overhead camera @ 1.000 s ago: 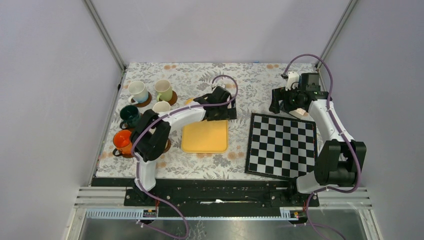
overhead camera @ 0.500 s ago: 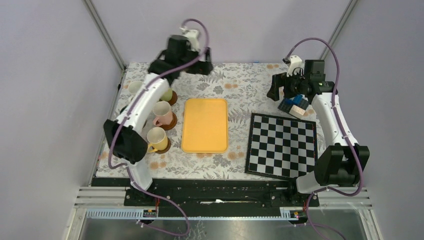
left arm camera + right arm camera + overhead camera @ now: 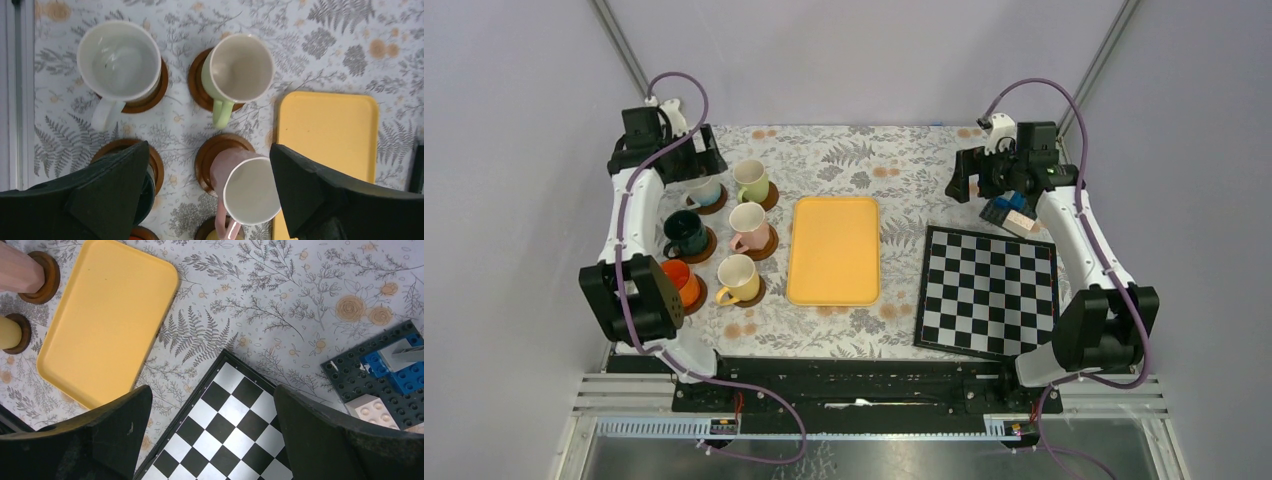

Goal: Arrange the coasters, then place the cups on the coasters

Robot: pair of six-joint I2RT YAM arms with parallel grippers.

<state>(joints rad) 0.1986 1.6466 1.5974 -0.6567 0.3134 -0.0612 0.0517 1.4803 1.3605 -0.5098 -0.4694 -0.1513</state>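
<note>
Six cups stand in two rows at the table's left, each on a brown coaster: white (image 3: pixel 703 187), light green (image 3: pixel 751 178), dark green (image 3: pixel 683 231), pink (image 3: pixel 749 225), orange (image 3: pixel 678 279) and yellow (image 3: pixel 737 278). My left gripper (image 3: pixel 686 162) hangs high over the far-left cups, open and empty. Its wrist view looks down on the white cup (image 3: pixel 119 60), the light green cup (image 3: pixel 241 67), the pink cup (image 3: pixel 250 192) and the pink cup's coaster (image 3: pixel 212 155); my left gripper (image 3: pixel 209 150) holds nothing. My right gripper (image 3: pixel 969 188) is open and empty above the board's corner (image 3: pixel 212 390).
A yellow tray (image 3: pixel 833 250) lies mid-table, seen also in the right wrist view as the yellow tray (image 3: pixel 107 320). The chequered board (image 3: pixel 987 290) lies to its right. A dark studded plate with blue and white bricks (image 3: pixel 385 382) sits at the far right.
My left arm has swung from over the tray, round the back, to the far-left corner above the cups. My right gripper has shifted slightly left. No cup has moved.
</note>
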